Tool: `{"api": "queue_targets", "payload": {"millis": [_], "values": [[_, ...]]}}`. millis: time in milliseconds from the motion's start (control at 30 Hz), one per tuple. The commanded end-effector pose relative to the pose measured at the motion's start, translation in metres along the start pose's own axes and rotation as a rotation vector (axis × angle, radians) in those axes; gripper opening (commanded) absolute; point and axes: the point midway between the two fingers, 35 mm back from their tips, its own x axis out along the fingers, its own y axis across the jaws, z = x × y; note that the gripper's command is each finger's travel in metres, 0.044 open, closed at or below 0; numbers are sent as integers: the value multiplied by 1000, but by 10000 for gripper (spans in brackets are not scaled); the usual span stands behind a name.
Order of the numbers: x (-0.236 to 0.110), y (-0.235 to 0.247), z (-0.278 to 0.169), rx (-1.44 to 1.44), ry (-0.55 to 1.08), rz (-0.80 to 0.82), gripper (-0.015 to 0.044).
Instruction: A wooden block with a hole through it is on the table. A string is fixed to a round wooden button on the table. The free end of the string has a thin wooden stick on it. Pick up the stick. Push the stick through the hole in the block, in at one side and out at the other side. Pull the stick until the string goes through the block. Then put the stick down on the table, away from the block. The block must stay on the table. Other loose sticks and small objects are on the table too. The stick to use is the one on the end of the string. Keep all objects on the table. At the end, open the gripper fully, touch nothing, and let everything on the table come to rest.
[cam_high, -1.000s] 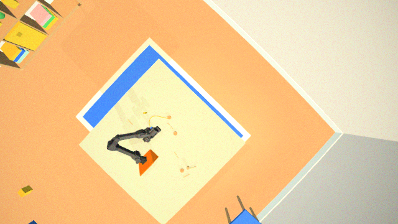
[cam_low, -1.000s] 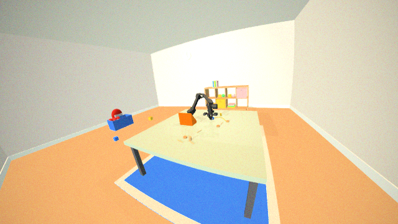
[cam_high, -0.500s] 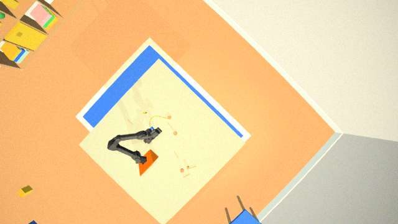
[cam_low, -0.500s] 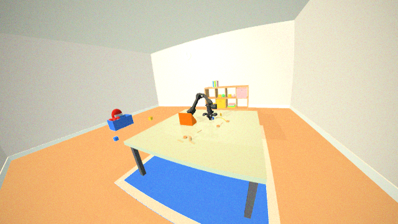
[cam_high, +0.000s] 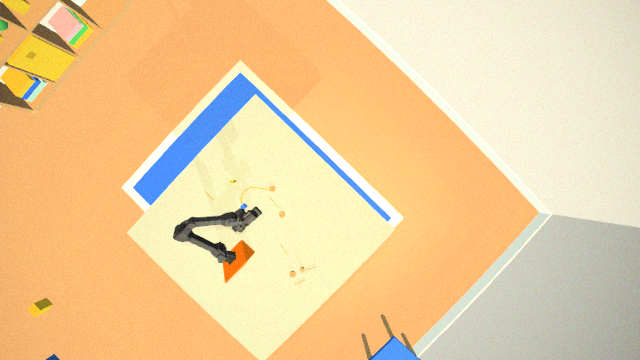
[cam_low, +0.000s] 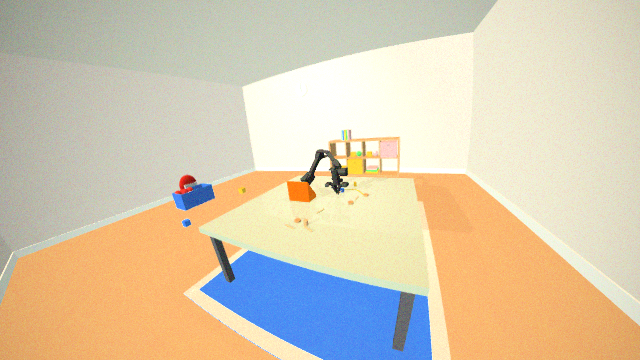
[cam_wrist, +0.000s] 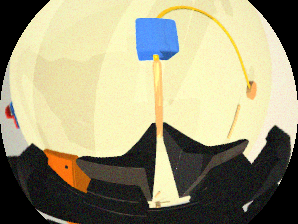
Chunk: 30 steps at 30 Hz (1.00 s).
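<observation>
In the wrist view my gripper (cam_wrist: 158, 125) is shut on the thin wooden stick (cam_wrist: 158, 99). The stick runs straight ahead from the fingers to the near face of the blue block (cam_wrist: 157, 38), which stands on the table. The yellow string (cam_wrist: 216, 22) comes out of the block's far side and arcs right to the round wooden button (cam_wrist: 252, 88). From above, the gripper (cam_high: 245, 213) sits just in front of the block (cam_high: 243, 206), and the string (cam_high: 252, 188) curves to the button (cam_high: 272, 188). In the side view the gripper (cam_low: 338, 187) is low over the table by the block (cam_low: 343, 190).
A loose stick (cam_high: 274, 202) (cam_wrist: 236, 117) and a second button (cam_high: 281, 214) lie right of the block. A small yellow object (cam_high: 233, 181) lies beyond it. More buttons (cam_high: 292, 273) and sticks lie near the table's front. The arm's orange base (cam_high: 239, 260) (cam_low: 300, 191) stands to the left.
</observation>
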Motion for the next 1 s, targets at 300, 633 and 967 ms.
{"api": "queue_targets", "payload": {"millis": [300,633,967], "values": [[1,2,-15,5,1,-7,0],[1,3,-24,6,2,-19,0],[1,3,-33,9,2,-31,0]]}}
